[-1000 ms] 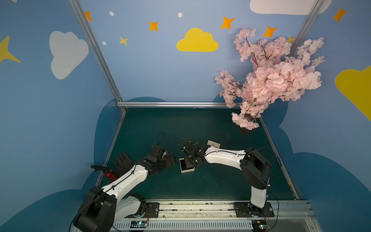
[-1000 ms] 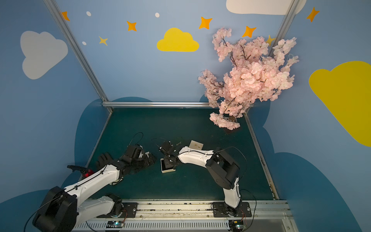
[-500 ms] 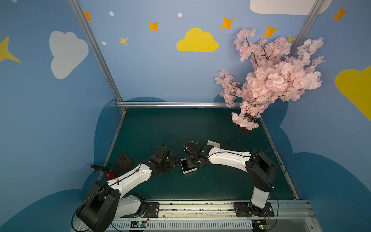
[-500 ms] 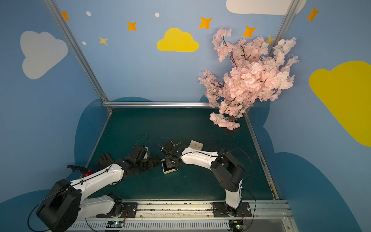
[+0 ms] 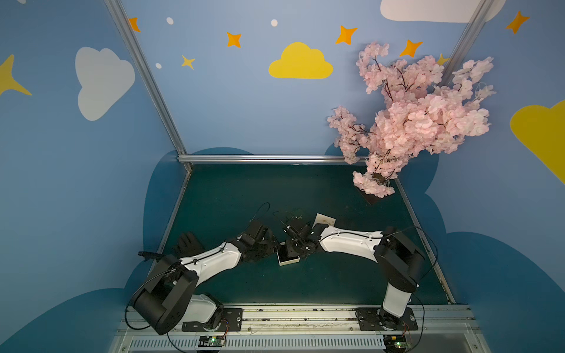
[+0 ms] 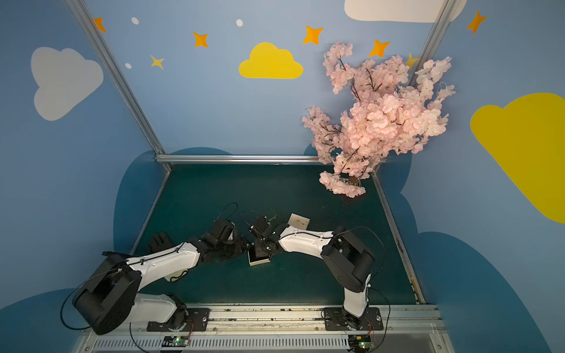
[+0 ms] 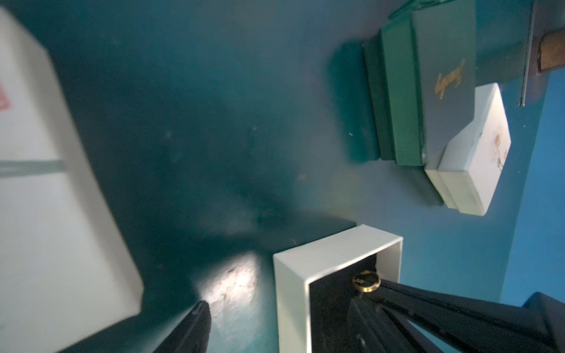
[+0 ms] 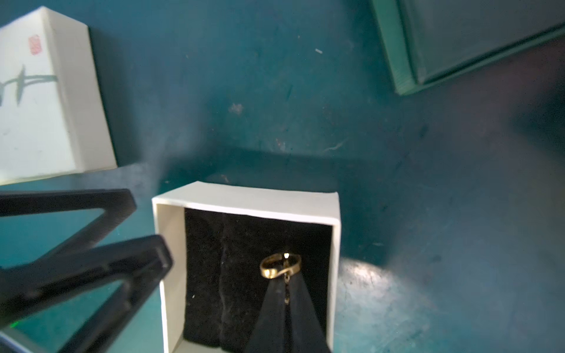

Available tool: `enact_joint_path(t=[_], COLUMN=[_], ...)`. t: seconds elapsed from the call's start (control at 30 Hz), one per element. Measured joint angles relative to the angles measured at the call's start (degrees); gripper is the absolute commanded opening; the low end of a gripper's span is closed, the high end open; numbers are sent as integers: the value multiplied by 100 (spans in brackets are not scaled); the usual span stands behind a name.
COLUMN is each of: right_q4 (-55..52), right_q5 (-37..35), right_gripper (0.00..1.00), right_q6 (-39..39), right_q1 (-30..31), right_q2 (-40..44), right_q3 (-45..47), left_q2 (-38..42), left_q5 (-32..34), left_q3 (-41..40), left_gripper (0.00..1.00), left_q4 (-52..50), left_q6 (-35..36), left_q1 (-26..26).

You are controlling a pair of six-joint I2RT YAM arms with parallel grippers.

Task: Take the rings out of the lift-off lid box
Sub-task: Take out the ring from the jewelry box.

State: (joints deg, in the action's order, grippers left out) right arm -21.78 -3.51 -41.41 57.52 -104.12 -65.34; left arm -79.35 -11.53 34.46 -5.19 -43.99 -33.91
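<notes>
The lift-off lid box (image 5: pixel 289 259) (image 6: pixel 258 260) stands open on the green mat, white walls (image 8: pixel 244 201) (image 7: pixel 305 269) round a black foam pad. My right gripper (image 8: pixel 286 275) (image 5: pixel 298 248) reaches into it, shut on one thin, golden-looking ring (image 8: pixel 279 266) (image 7: pixel 366 279) held just above the foam. Other rings do not show. My left gripper (image 7: pixel 276 305) (image 5: pixel 273 244) is open at the box's side wall, one finger (image 7: pixel 195 324) outside on the mat, the other seemingly inside. The white lid (image 8: pixel 36 91) (image 7: pixel 46 183) lies beside the box.
A green box (image 7: pixel 428 76) (image 6: pixel 270 214) and a small closed white box (image 7: pixel 474 152) (image 5: pixel 325 219) lie just behind the open box. A black glove (image 5: pixel 188 243) is at the left edge. The pink blossom tree (image 5: pixel 412 122) stands at the back right.
My left arm has moved right up to the box and its jaws have narrowed. The right gripper has stayed shut over the box.
</notes>
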Motion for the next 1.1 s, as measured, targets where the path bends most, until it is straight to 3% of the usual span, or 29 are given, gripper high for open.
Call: enact_joint_path(t=[0.07,0.6,0.77,1.1], right_q4=[151,693,748,863], right_q5=[83,345,345,313], right_gripper=[2,2,2,2], right_q6=[-44,-232,-234,-254], right_q1=[-37,-210,-273,-343], right_q2=[74,216,372,494], right_q3=[122,476,601,763], left_q2=[-160,-990,-1261,-1661], left_q5=[-2,33,39,48], left_q3=[111,713,977,1394], left_gripper=[62,54,47,47], left_q4=[4,-50,-138,-214], left_q6=[4,20,44,122], left_q1=[-52,-393,-411,-415])
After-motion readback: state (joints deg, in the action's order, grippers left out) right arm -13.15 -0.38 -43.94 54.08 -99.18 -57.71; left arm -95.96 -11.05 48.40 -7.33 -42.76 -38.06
